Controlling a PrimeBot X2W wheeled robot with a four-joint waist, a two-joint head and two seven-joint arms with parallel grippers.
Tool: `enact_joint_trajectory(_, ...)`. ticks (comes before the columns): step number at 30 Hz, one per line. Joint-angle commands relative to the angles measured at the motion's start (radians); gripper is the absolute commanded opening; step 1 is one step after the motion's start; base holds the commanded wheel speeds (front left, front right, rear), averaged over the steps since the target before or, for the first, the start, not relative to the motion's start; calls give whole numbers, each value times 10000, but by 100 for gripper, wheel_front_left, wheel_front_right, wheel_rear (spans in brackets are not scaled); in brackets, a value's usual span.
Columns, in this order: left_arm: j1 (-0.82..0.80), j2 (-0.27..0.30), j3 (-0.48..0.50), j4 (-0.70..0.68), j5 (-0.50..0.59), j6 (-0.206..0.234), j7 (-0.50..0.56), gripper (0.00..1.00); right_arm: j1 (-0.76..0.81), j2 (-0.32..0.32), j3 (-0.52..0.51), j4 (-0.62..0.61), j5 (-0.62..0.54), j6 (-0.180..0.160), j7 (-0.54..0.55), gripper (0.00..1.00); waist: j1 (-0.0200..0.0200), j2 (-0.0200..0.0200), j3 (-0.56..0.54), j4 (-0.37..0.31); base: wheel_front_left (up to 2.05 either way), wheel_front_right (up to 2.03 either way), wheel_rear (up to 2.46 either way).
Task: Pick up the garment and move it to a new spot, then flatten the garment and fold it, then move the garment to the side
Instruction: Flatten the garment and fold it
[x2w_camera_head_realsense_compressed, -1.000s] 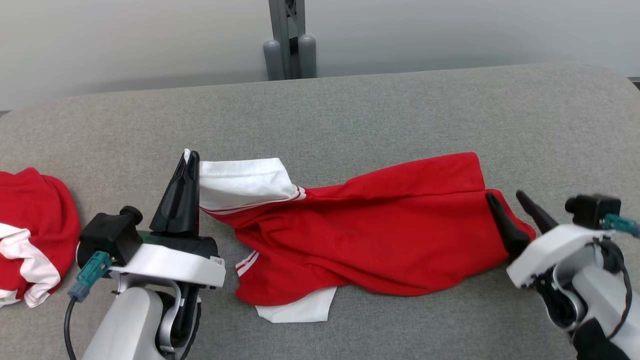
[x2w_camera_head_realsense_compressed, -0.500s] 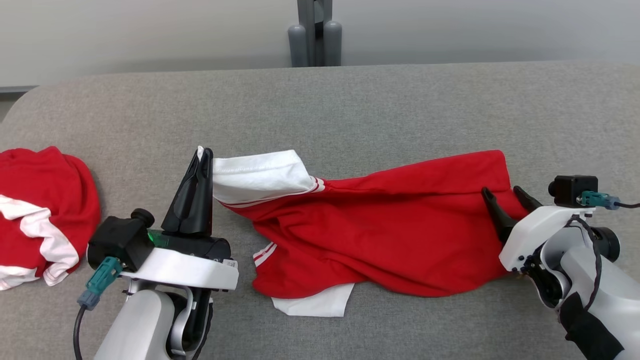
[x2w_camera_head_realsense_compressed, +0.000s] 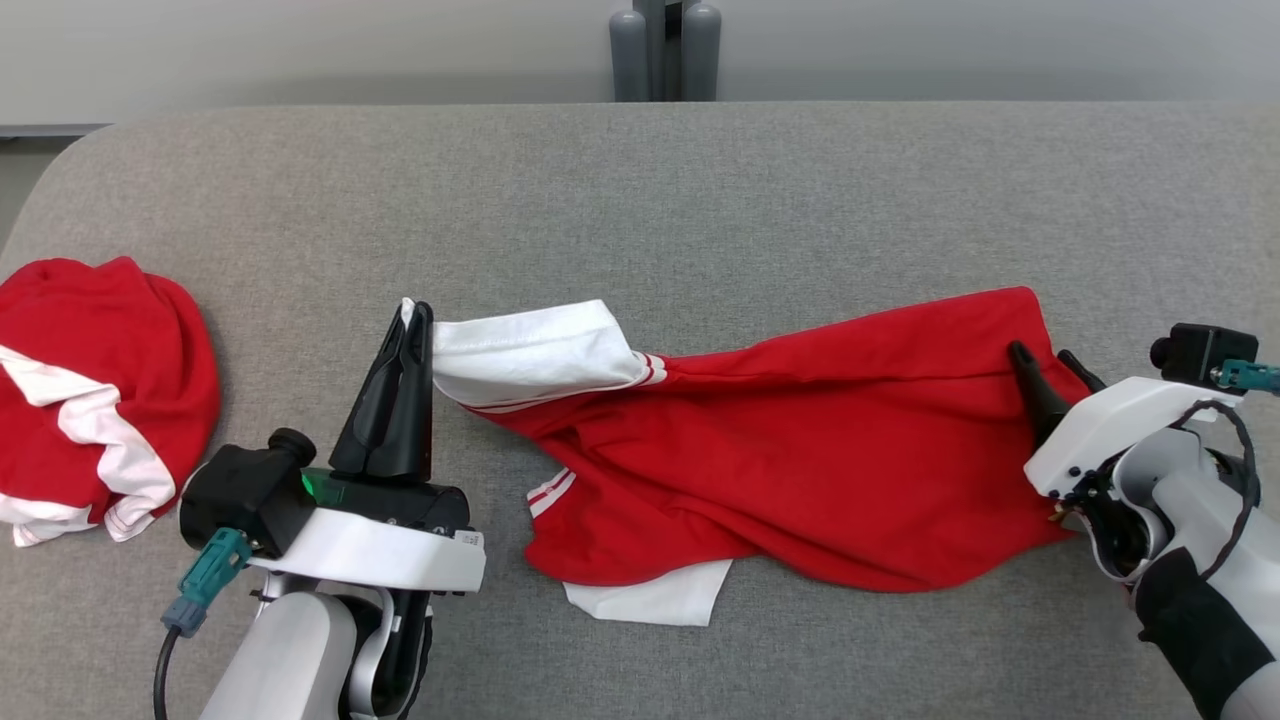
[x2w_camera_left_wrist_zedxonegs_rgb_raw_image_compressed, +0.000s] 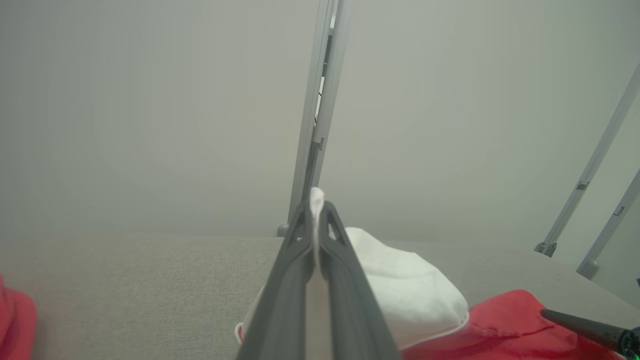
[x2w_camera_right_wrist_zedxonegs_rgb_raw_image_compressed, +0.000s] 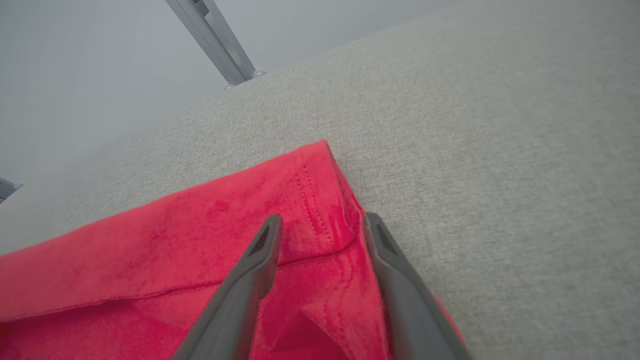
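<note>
Red shirt (x2w_camera_head_realsense_compressed: 800, 470) with white, red-striped sleeves (x2w_camera_head_realsense_compressed: 530, 350); grey woven desk (x2w_camera_head_realsense_compressed: 700, 200); second red-and-white garment (x2w_camera_head_realsense_compressed: 90, 330).

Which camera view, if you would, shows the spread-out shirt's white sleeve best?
The head view: the whole white sleeve shows, its edge pinched in the shut left gripper. The left wrist view shows part behind the fingers; the right wrist view shows the red hem instead.

The far half of the grey table (x2w_camera_head_realsense_compressed: 700, 200) lies bare, open to a reach. The red shirt (x2w_camera_head_realsense_compressed: 800, 450) spans the middle; a crumpled red-and-white garment (x2w_camera_head_realsense_compressed: 90, 380) blocks the left edge, and a metal post (x2w_camera_head_realsense_compressed: 665, 50) stands behind the far edge.
</note>
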Motion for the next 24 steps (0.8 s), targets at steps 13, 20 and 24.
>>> enact_joint_trajectory(13, -302, 30, -119, 10, 40, 59, 25, 0, -535, -258, 843, 360, -69, 1, 345, 0, 0, 0, 176, 285, 0, 0, 0)
enact_joint_trajectory(20, -510, 141, 241, -159, -64, -98, -55, 0, -677, -726, 1017, -693, 303, 1, -114, 0, 0, 0, -237, 8, 0, 0, 0)
enact_joint_trajectory(24, -695, 328, 539, -322, -111, -177, -67, 0, -748, -1264, 1013, -1686, 737, 1, -171, 0, 0, 0, -574, -273, 0, 0, 0)
